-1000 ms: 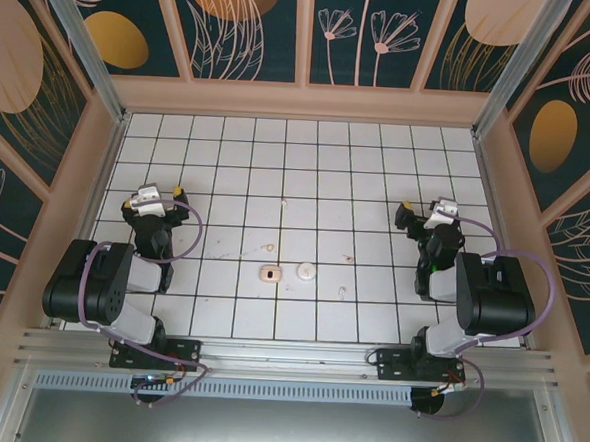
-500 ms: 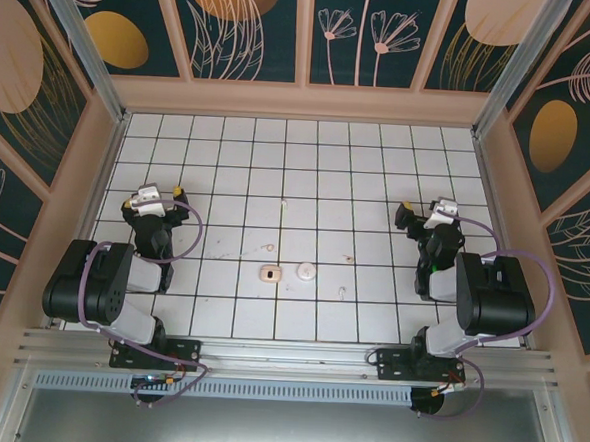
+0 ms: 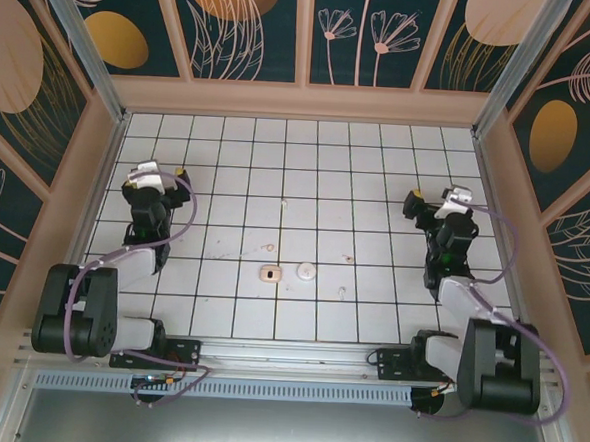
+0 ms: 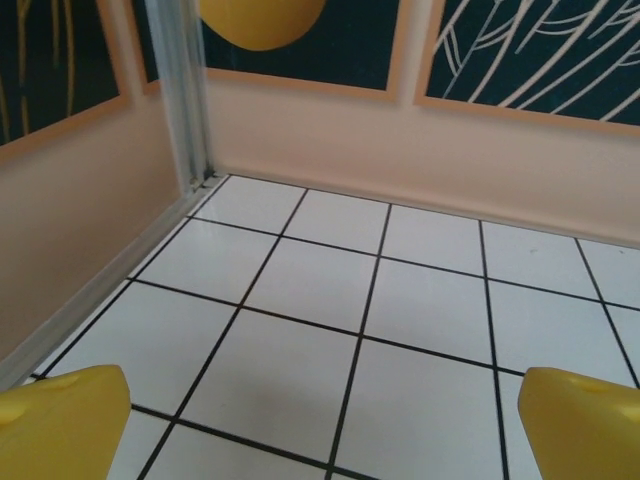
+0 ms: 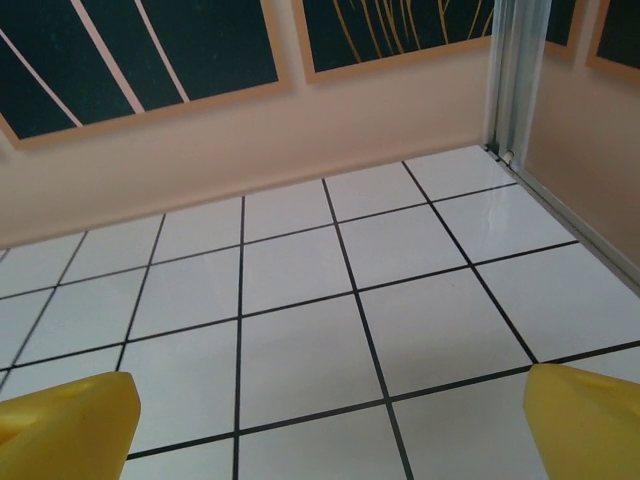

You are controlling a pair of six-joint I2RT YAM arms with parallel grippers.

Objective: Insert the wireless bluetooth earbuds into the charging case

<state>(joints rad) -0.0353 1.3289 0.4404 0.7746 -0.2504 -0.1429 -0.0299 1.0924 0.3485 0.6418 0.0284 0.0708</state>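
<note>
The table [image 3: 378, 166] is white with black lines that make squares; pink walls [image 3: 302, 102] stand on three sides of it. The charging case [image 3: 269, 275] is a tiny pinkish thing with a dip in its middle; it lies flat on the table, near the middle and a bit toward the near edge, between the two arms. Just to its right lies a flat white round piece [image 3: 305, 272]; the two are close but do not touch. A few very small bits [image 3: 343, 292] lie on the tiles near them; they are too small to tell what they are.

The left gripper [image 3: 160, 177] is over the left side of the table, well apart from the case; it is wide open and holds nothing. In the left wrist view its yellow fingers [image 4: 62, 425] sit at the two bottom corners with bare tiles between them; a metal post [image 4: 185, 90] stands in the far corner.

The right gripper [image 3: 436, 201] is over the right side, also well apart from the case; it is wide open too and holds nothing. In the right wrist view its yellow fingers [image 5: 65, 425] sit at the bottom corners with bare tiles between them; another metal post [image 5: 512, 70] stands in the far corner there.
</note>
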